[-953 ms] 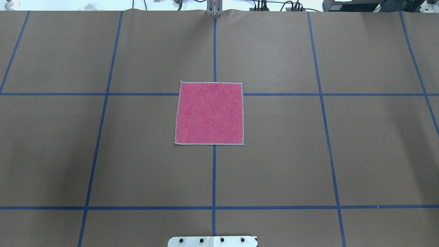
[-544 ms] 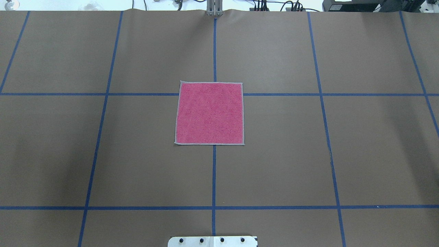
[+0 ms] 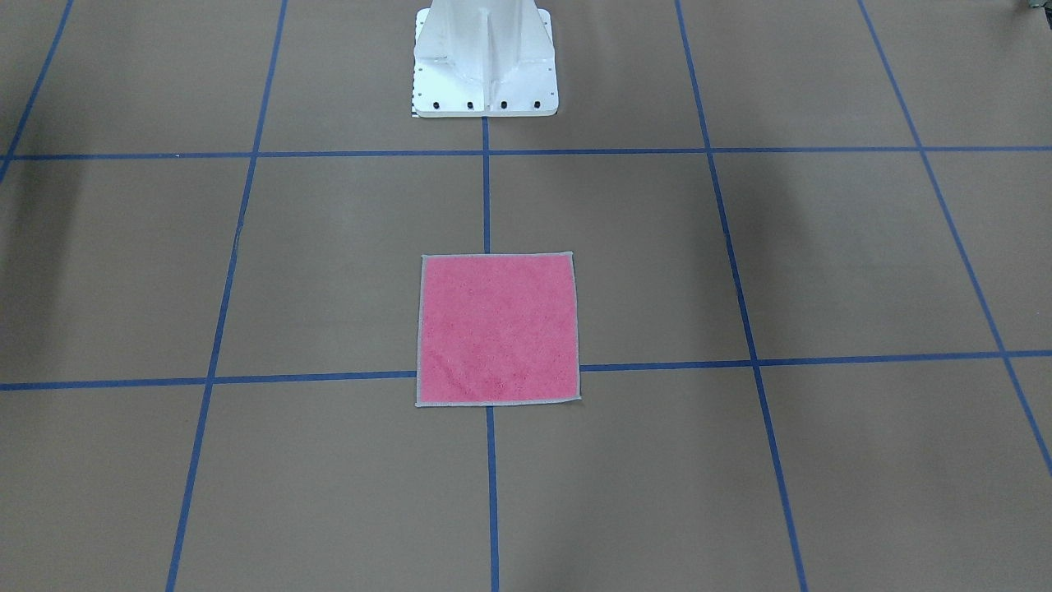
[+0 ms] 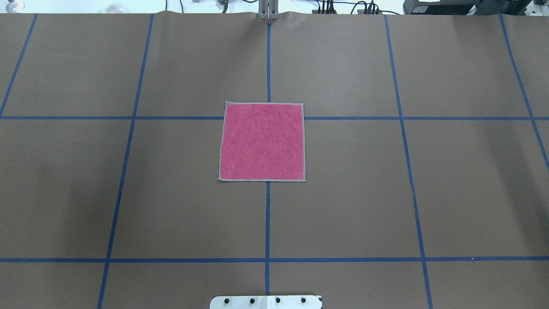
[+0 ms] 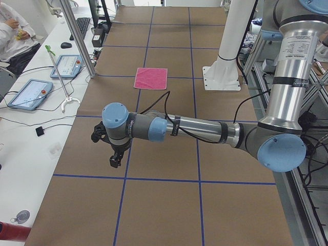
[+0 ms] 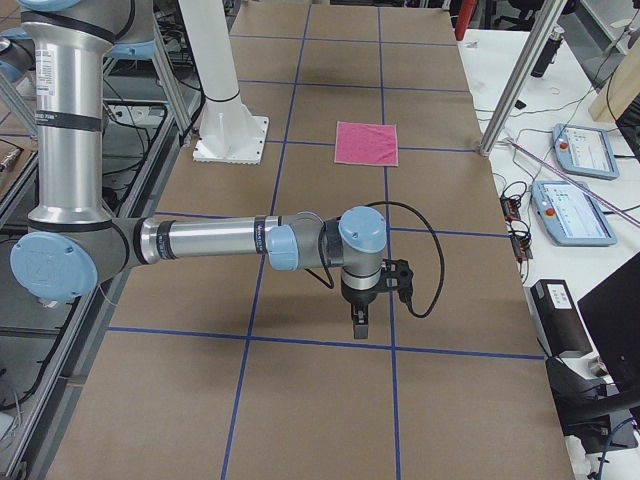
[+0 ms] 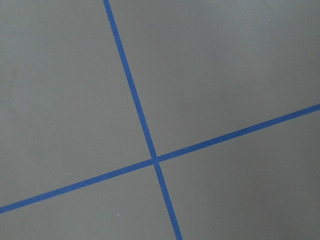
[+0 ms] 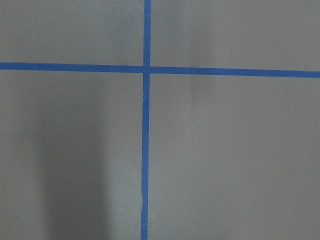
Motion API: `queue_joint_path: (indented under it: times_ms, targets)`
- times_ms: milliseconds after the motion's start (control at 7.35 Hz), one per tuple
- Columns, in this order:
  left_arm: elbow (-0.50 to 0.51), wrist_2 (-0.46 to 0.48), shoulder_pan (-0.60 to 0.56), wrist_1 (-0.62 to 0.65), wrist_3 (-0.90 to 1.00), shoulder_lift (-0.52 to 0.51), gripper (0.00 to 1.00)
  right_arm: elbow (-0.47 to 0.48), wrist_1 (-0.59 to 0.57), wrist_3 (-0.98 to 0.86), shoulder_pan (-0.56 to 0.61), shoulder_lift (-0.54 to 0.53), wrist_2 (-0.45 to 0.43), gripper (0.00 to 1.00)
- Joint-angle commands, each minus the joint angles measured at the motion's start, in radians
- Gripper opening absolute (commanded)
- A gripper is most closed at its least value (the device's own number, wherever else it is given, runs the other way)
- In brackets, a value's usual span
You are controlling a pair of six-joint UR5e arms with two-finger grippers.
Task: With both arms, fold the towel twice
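In the left side view the left arm (image 5: pixel 197 128) is nearest. Its upper link stands upright at the robot's edge and its forearm reaches out level over the table (image 5: pixel 164 205). The wrist is turned so that the left gripper (image 5: pixel 114 162) points straight down, hanging above the brown cover close to a crossing of the blue tape lines (image 5: pixel 154 179). The right side view shows the right arm (image 6: pixel 210 240) in a mirrored pose: upright upper link, level forearm, and the right gripper (image 6: pixel 359 328) aimed down well above the table. Neither wrist camera catches any fingers, and these side views are too poor to judge, so I cannot tell how far either gripper is open. Nothing appears to be held.

Farther on, well apart from both grippers, the towel (image 4: pixel 262 141) lies flat and unfolded at the table's middle, pink face up, over a tape crossing. Beyond it, seen from the front, stands the white pedestal (image 3: pixel 485 57).
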Motion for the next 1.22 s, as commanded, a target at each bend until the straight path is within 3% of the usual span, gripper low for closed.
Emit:
queue_joint_path:
  times_ms: [0,272,544,817,1089]
  targets:
    - [-0.008,-0.053,0.001,-0.019,-0.003,-0.007,1.00,-0.022,0.158,-0.003,-0.002,-0.007,-0.003,1.00]
    - [-0.013,-0.075,0.008,-0.103,-0.091,-0.012,1.00,-0.019,0.180,0.049,-0.011,0.000,0.048,1.00]
    - [-0.013,-0.075,0.094,-0.297,-0.402,-0.010,1.00,0.007,0.246,0.257,-0.081,0.010,0.073,1.00]
    - [-0.011,-0.060,0.233,-0.503,-0.764,-0.012,1.00,0.007,0.403,0.544,-0.188,0.031,0.073,1.00]
    - [-0.017,-0.061,0.315,-0.627,-1.010,-0.013,1.00,0.010,0.485,0.762,-0.277,0.063,0.068,1.00]
